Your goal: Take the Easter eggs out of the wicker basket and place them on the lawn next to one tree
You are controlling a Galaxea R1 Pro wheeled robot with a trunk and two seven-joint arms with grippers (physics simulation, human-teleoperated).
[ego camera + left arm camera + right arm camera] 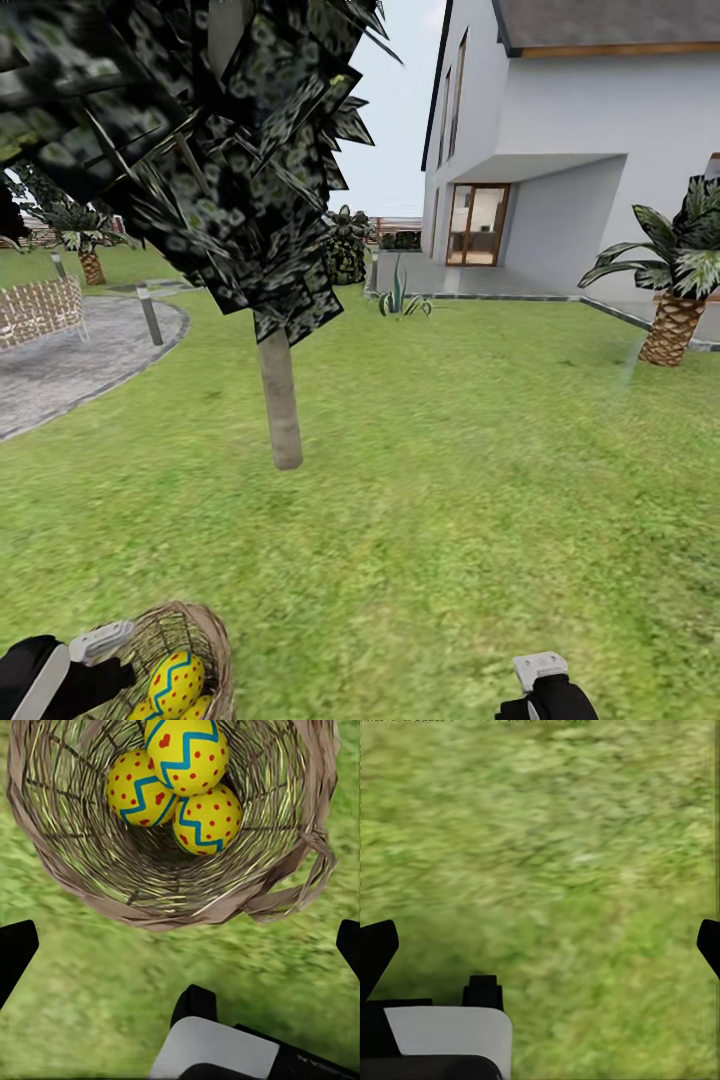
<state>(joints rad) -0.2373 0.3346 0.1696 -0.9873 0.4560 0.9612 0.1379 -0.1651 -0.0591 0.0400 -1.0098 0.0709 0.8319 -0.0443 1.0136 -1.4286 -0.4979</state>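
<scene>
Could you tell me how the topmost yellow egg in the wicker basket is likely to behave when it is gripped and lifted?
The topmost yellow zigzag-banded Easter egg looks smooth and rounded, so it may slip. It rests on two other eggs, which will probably shift. Set on the lawn, it might roll a little.

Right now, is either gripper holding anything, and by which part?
Nothing held. Left gripper and right gripper are open over grass; three eggs lie in the basket.

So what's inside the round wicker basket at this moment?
Three yellow Easter eggs with blue zigzags and red dots lie piled inside the brown woven wicker basket. The basket floor beneath them is covered, so anything under the pile cannot be seen.
</scene>
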